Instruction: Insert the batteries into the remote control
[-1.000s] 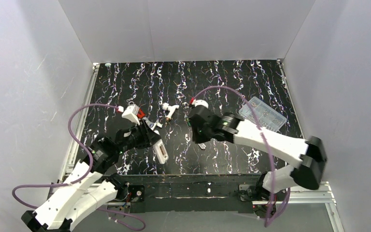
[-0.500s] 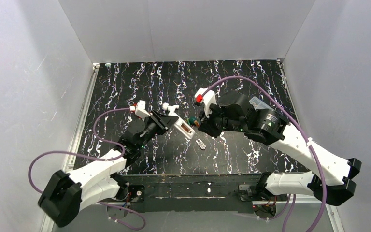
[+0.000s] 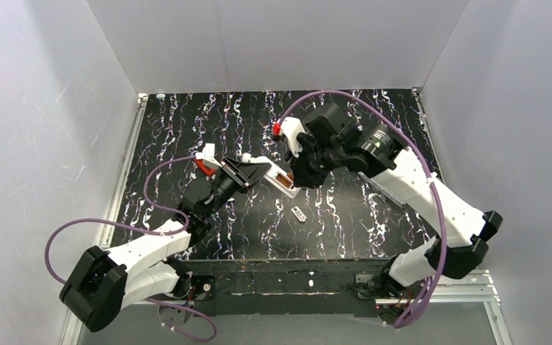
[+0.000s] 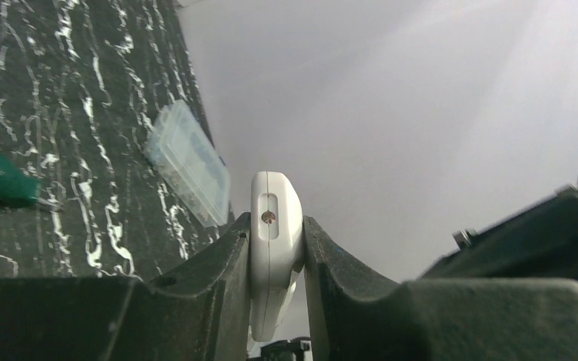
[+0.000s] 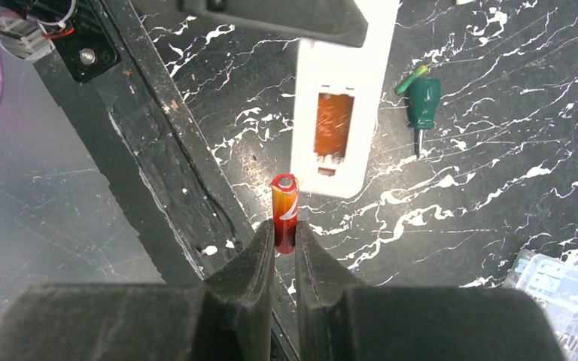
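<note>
My left gripper (image 3: 257, 173) is shut on the white remote control (image 3: 279, 181) and holds it above the table's middle. In the left wrist view the remote (image 4: 275, 214) stands edge-on between the fingers. In the right wrist view the remote (image 5: 333, 68) shows its open battery bay, with no battery lying in it. My right gripper (image 5: 286, 242) is shut on a red-orange battery (image 5: 284, 210), upright just short of the remote's near end. In the top view the right gripper (image 3: 303, 176) is right beside the remote's end.
The small whitish cover plate (image 3: 299, 213) lies on the table in front of the remote. A green-handled screwdriver (image 5: 421, 99) lies beside the remote. The clear compartment box (image 5: 564, 280) is at the right. A small white item (image 3: 247, 157) lies behind the left gripper.
My left gripper carried the remote from the front left up to the table's middle. My right arm swung back and up, bringing its gripper to the remote's end.
</note>
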